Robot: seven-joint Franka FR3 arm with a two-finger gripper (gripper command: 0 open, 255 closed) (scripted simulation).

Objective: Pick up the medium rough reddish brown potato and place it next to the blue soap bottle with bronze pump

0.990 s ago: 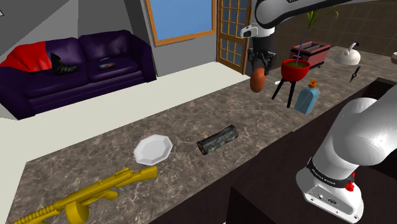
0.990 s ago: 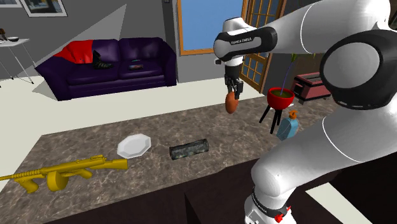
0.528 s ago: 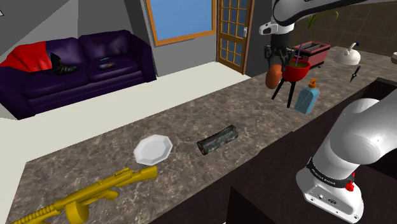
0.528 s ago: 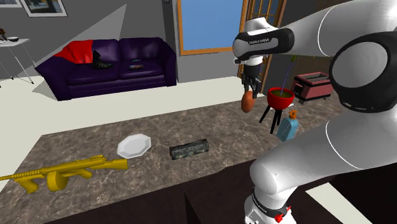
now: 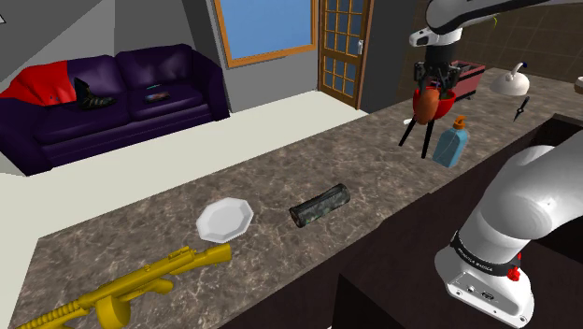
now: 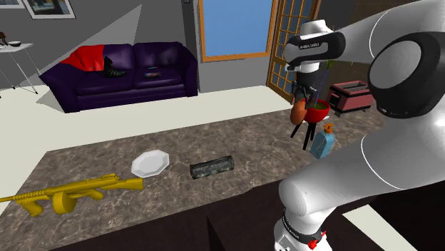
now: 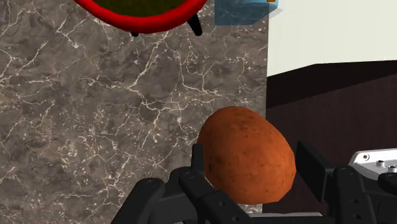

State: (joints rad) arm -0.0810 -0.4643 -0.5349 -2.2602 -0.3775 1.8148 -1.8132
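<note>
A dark purple sofa [image 5: 177,70] stands against the grey wall [image 5: 56,28] at the shoulder view's far left, with a red blanket [image 5: 42,79] draped over its left end. To its right a wood-framed window [image 5: 266,28] shows flat blue, and beside that is a wooden door with small glass panes [image 5: 339,47]. Pale cream floor [image 5: 187,150] lies between the sofa and the near dark brown marbled countertop [image 5: 280,187]. In the second exterior view a small white side table [image 6: 18,47] stands far left, below framed pictures [image 6: 50,7].

Both exterior views overlook the counter [image 5: 308,159] from beside the arm [image 5: 533,187]; wrist looks down.
</note>
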